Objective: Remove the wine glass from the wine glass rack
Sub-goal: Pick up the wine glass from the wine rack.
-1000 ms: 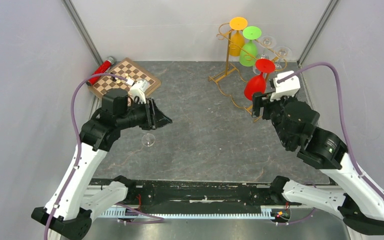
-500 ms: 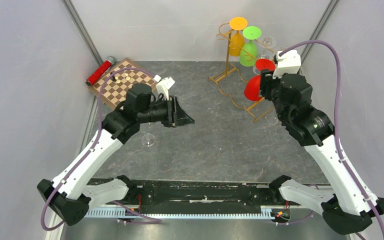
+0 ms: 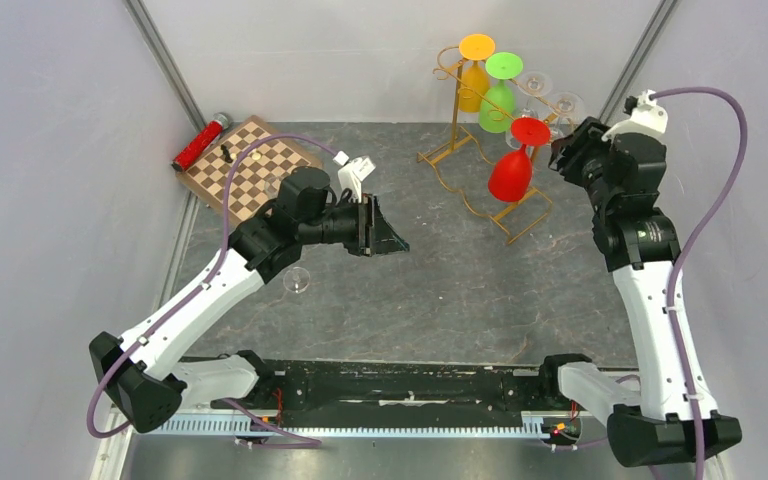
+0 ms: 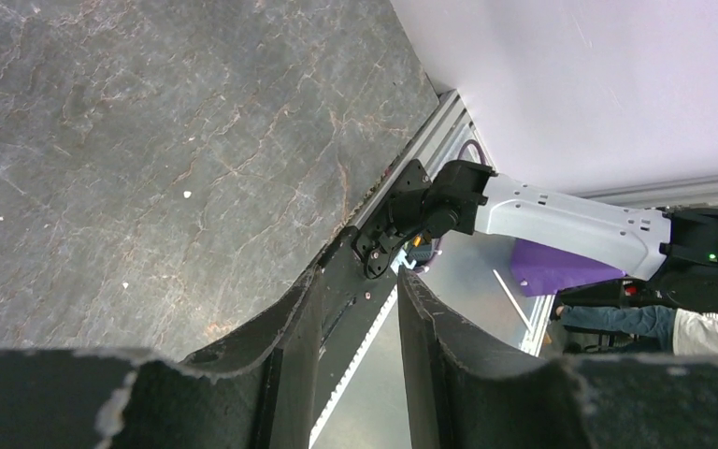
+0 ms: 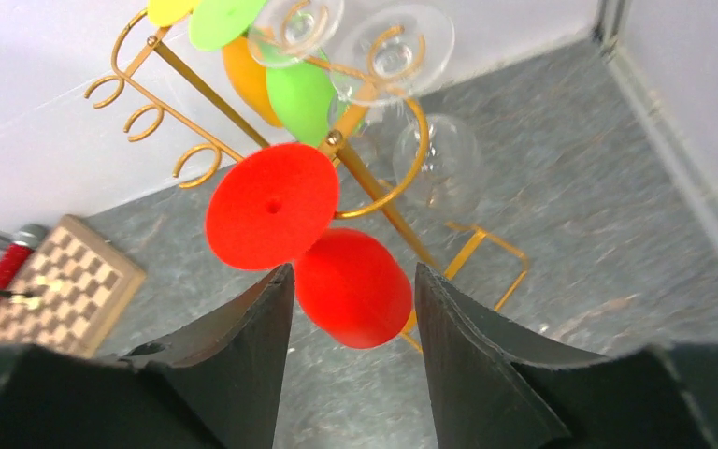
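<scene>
The gold wine glass rack (image 3: pixel 457 112) stands at the back right. An orange wine glass (image 3: pixel 475 75), a green one (image 3: pixel 500 95), a red one (image 3: pixel 512 170) and two clear ones (image 3: pixel 550 95) hang upside down on it. My right gripper (image 3: pixel 563 150) is just right of the red glass, open and apart from it. In the right wrist view the red bowl (image 5: pixel 351 285) shows beyond the gap of my right gripper (image 5: pixel 353 271), under the rack's pole (image 5: pixel 374 187). My left gripper (image 3: pixel 395 238) hovers open over mid-table; in its wrist view my left gripper (image 4: pixel 357 273) holds nothing.
A clear wine glass (image 3: pixel 297 280) stands upright on the table under my left forearm. A chessboard (image 3: pixel 250 165) and a red cylinder (image 3: pixel 200 142) lie at the back left. Enclosure walls stand close behind and right of the rack.
My right gripper has moved back and to the right, from beside the red bowl to beside its foot, and its jaws have narrowed. My left gripper has swung right toward mid-table.
</scene>
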{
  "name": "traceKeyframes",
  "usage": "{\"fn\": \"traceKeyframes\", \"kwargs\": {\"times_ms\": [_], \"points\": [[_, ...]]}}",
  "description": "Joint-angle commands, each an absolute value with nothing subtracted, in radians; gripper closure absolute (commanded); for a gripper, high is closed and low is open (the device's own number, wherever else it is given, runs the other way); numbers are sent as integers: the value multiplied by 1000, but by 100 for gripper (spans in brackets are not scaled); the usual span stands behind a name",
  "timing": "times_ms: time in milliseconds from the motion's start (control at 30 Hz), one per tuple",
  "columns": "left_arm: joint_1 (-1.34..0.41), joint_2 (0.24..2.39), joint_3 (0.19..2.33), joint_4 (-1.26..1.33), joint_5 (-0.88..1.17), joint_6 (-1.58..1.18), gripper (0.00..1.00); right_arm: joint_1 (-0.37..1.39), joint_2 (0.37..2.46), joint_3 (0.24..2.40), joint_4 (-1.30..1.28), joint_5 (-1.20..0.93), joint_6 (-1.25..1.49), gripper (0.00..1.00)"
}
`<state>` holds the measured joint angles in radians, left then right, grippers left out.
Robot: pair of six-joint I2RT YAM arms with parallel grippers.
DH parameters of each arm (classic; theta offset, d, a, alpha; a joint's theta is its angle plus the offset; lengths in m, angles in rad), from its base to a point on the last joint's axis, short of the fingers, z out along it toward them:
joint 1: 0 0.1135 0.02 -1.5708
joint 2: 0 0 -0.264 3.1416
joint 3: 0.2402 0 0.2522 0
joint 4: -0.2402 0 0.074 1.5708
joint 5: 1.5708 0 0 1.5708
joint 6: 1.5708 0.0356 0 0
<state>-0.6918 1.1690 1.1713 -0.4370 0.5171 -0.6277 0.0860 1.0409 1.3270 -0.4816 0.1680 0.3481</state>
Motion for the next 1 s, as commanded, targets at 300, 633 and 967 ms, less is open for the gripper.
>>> {"fn": "traceKeyframes", "kwargs": {"times_ms": [300, 633, 967], "points": [[-693, 1153, 1161, -535, 479, -487, 59, -107, 929, 974, -88, -205, 826, 51], [-690, 1120, 1150, -592, 449, -428, 59, -121, 856, 848, 72, -203, 1002, 48], [-678, 1126, 1127, -596, 448, -400, 59, -121, 878, 797, 190, -208, 1129, 47]]}}
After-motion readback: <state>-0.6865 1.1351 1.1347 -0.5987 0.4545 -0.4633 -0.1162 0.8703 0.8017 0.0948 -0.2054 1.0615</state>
